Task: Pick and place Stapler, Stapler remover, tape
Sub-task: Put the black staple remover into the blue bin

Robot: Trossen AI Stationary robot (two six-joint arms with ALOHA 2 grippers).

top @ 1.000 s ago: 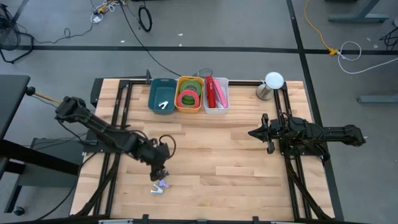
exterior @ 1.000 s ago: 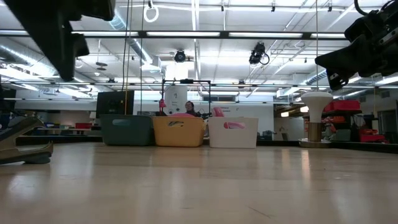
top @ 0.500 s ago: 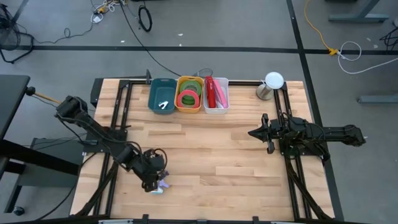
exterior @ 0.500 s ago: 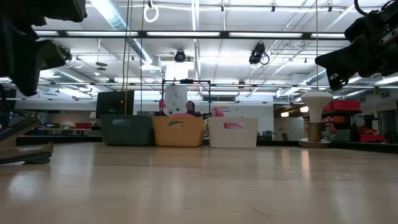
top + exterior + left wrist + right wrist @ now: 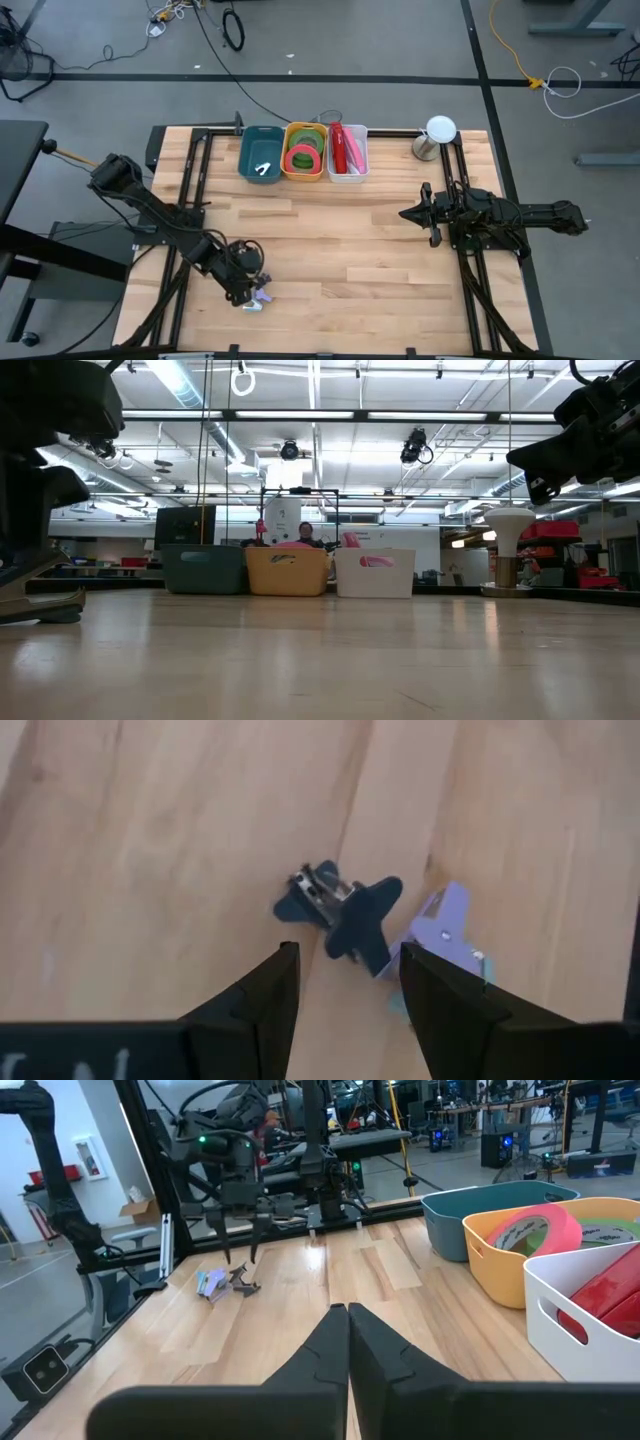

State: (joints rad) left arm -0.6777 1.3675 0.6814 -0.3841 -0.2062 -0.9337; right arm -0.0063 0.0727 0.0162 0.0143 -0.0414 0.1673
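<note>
Three stapler removers lie on the table near its near left edge: a dark blue one [image 5: 345,912], a lilac one [image 5: 445,935] and a light blue one, side by side [image 5: 261,298]. My left gripper [image 5: 345,982] hangs open just above them, pointing steeply down, with the dark blue one showing between its fingers and untouched. A white stapler remover [image 5: 264,168] lies in the teal bin [image 5: 246,158]. The green tape [image 5: 303,160] lies in the yellow bin [image 5: 304,172] with a pink roll. The red stapler [image 5: 339,148] lies in the white bin [image 5: 358,152]. My right gripper [image 5: 347,1320] waits shut at the table's right.
The three bins stand in a row at the far edge. A white-topped lamp-like stand [image 5: 438,135] is at the far right. Dark rails [image 5: 190,180] run along both sides of the wooden top; the middle of the table is bare wood.
My left gripper has come down and moved toward the near left edge, ending just over the three stapler removers. Its fingers stay apart. The removers have not moved.
</note>
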